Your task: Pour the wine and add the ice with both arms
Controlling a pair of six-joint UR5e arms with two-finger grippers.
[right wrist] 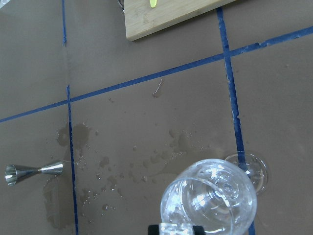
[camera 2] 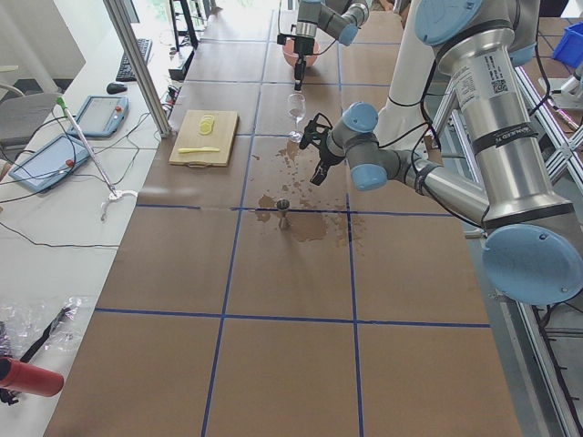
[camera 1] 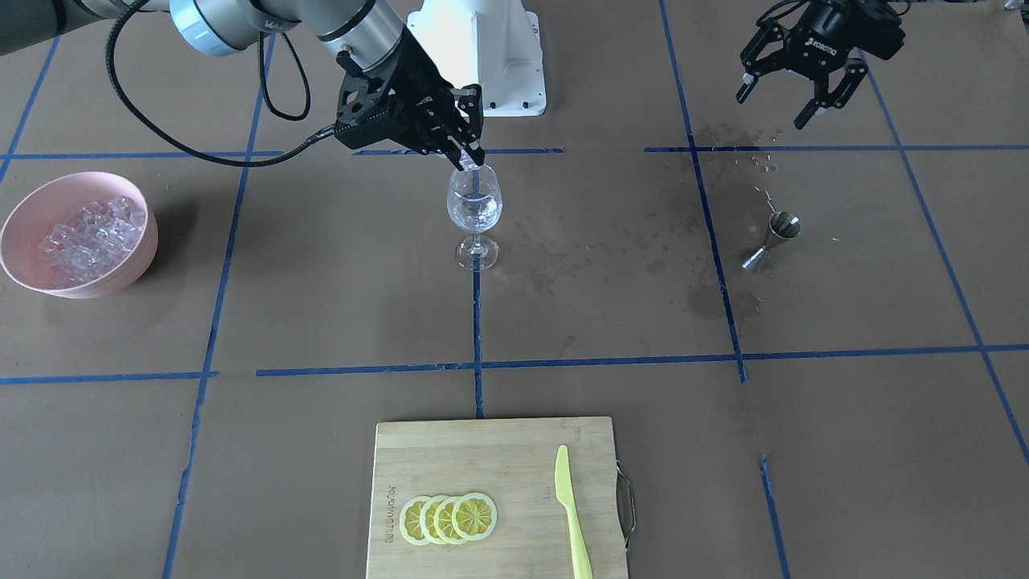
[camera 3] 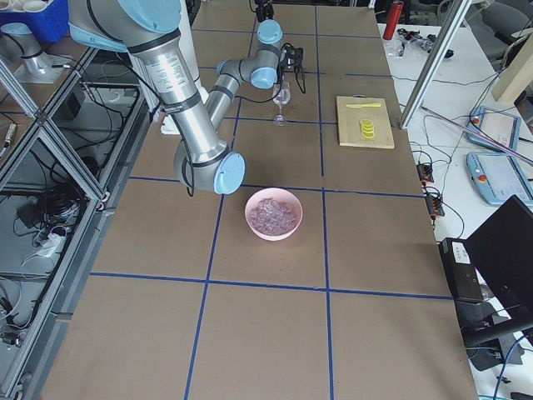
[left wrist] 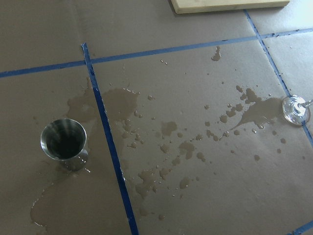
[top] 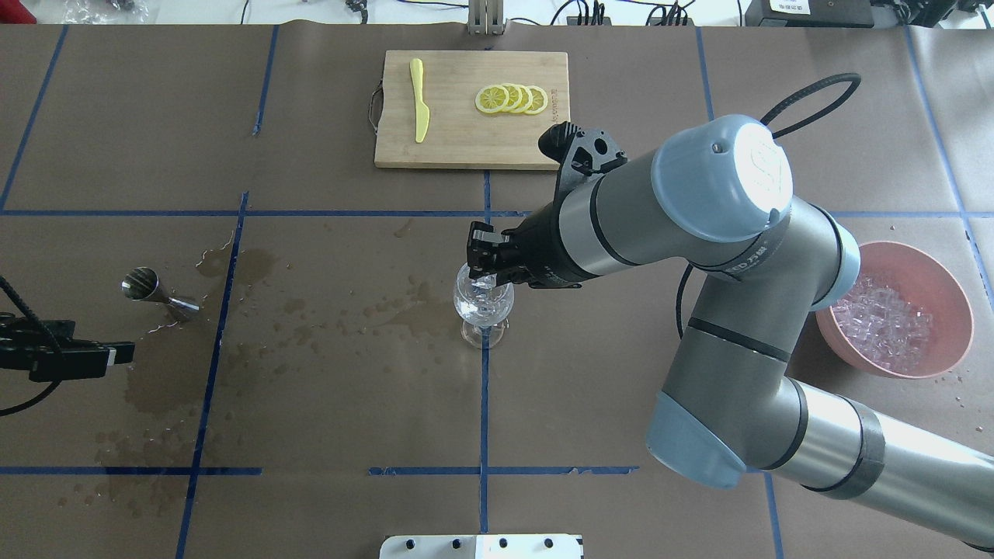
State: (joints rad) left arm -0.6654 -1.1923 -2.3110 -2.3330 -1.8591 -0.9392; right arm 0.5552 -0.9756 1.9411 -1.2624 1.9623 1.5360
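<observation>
The right arm [top: 722, 256] reaches to the middle of the surface [camera 1: 321, 305], and the right pincer [camera 1: 469, 161] hangs just above the rim of the wine glass [camera 1: 474, 205], its fingers drawn close and pinching a small clear ice cube [right wrist: 176, 228] over the open cup. The glass stands upright on a line of blue tape [camera 1: 477, 322]. Low in its cup lies the wine [camera 1: 474, 219], water-clear and hard to tell from the few glinting cubes beside it. The rest of the ice [camera 1: 92, 233] fills a pink bowl [camera 1: 149, 245] well apart from the glass, toward the surface's end on the robot's right. The left pincer [camera 1: 773, 108] hovers in the air toward the other end, its fingers spread wide and holding nothing. Near it, on the surface, a steel jigger [camera 1: 772, 240] stands upright among dark wet patches [camera 1: 707, 297] that reach from around the jigger toward the glass. At the edge of the surface away from the robot lies a wooden cutting board [camera 1: 498, 458]. On it, four overlapping lemon slices [camera 1: 448, 519] sit in a row, and a yellow-green knife [camera 1: 572, 515] lies apart from them
</observation>
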